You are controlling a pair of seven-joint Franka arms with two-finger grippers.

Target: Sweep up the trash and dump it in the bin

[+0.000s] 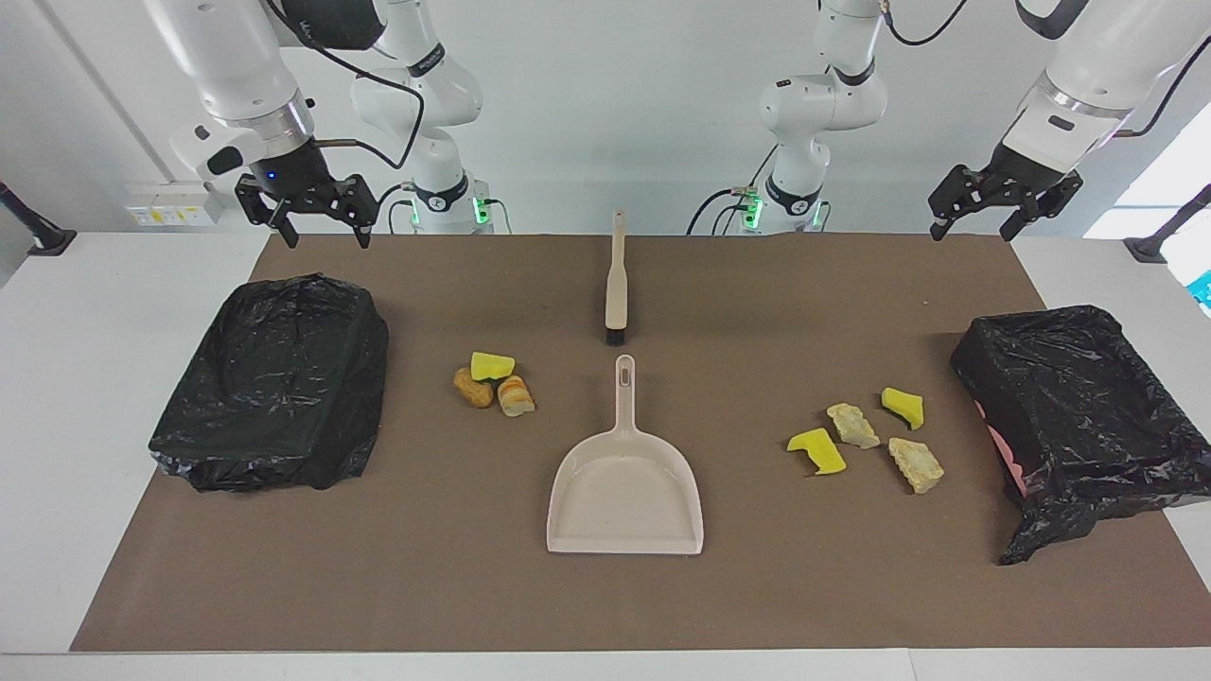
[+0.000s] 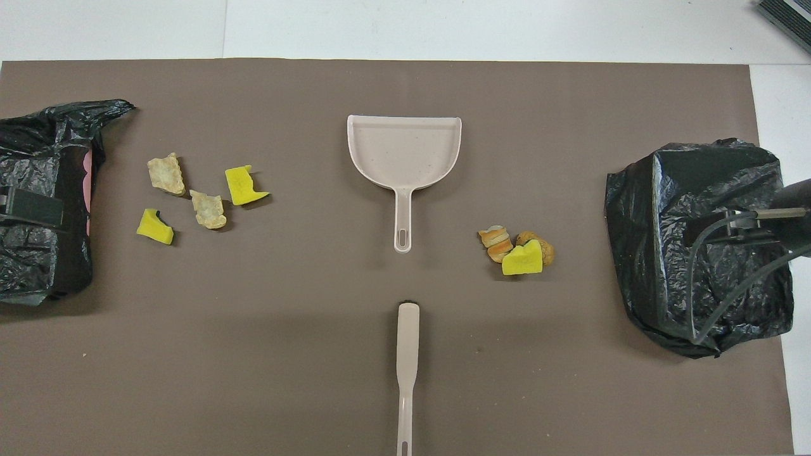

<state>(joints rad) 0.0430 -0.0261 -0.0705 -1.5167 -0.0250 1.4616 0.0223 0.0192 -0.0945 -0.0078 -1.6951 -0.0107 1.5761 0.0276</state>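
We see the right gripper (image 1: 322,227) raised over a black-bagged bin (image 1: 274,378), fingers spread, holding nothing; that bin's inside shows only liner. Three trash pieces (image 1: 494,382) lie beside it, then the empty dustpan (image 1: 625,478) and hand brush (image 1: 616,279), four more trash chunks (image 1: 866,437), another lined bin (image 1: 1074,416), and the left gripper (image 1: 1001,203), likewise spread.

The table is being viewed from high across it, facing the two white robot arms (image 1: 236,76). It is also being viewed steeply from above their end. The brown rectangular mat (image 1: 605,605) (image 2: 405,380) is being shared by both, half a turn apart.
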